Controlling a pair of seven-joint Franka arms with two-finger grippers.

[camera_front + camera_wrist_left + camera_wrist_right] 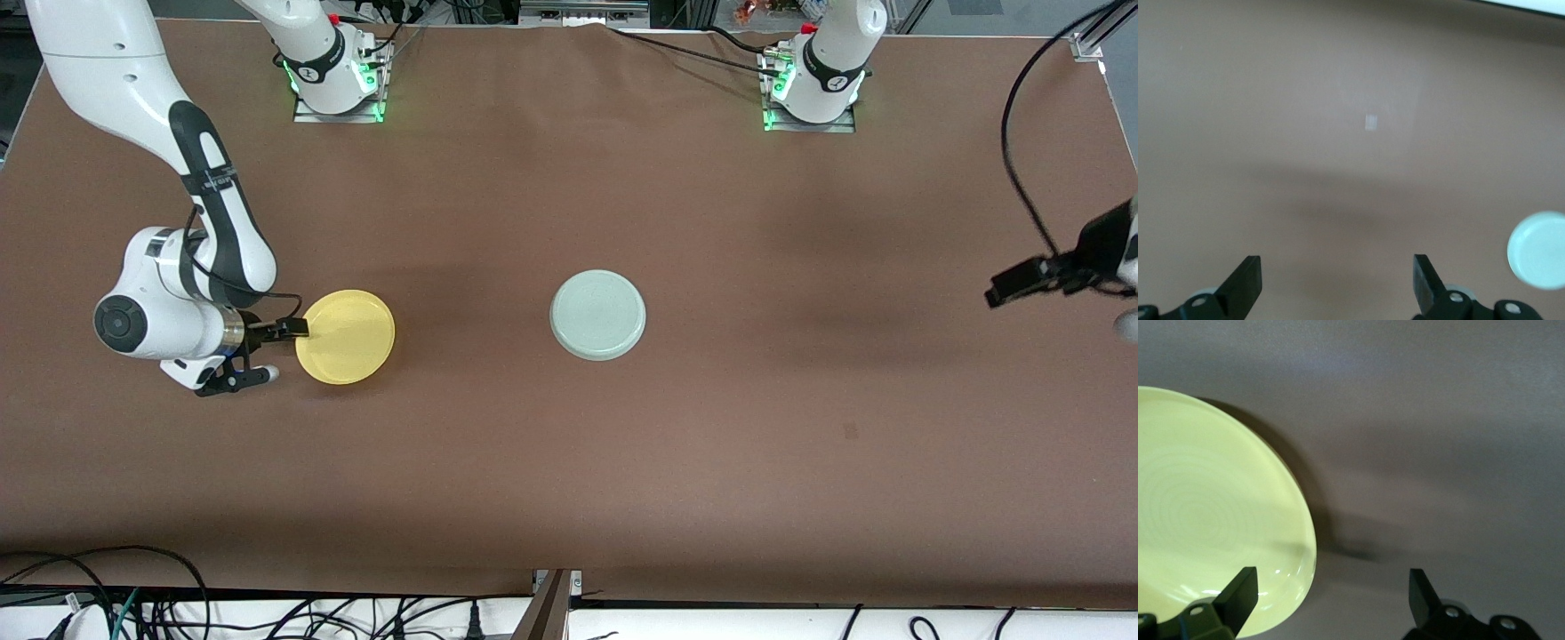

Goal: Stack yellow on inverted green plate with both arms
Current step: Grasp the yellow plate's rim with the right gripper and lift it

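1. Right gripper [271, 352]: fingers spread at the yellow plate [345, 337]'s rim; contact seemingly absent, one finger partly hidden.
2. Left gripper [1338, 283], mostly cut off, spread above bare bench [569, 462].
3. Green plate [597, 315] lies inverted mid-bench.

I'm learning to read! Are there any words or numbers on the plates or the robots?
No text here can be read.
Round yellow plastic plate: no writing.
Round pale green plate, lying upside down: no writing.
White right arm's black band: small white marks, too small to read.
Black bands on both arm bases: small white signs, too small to read.
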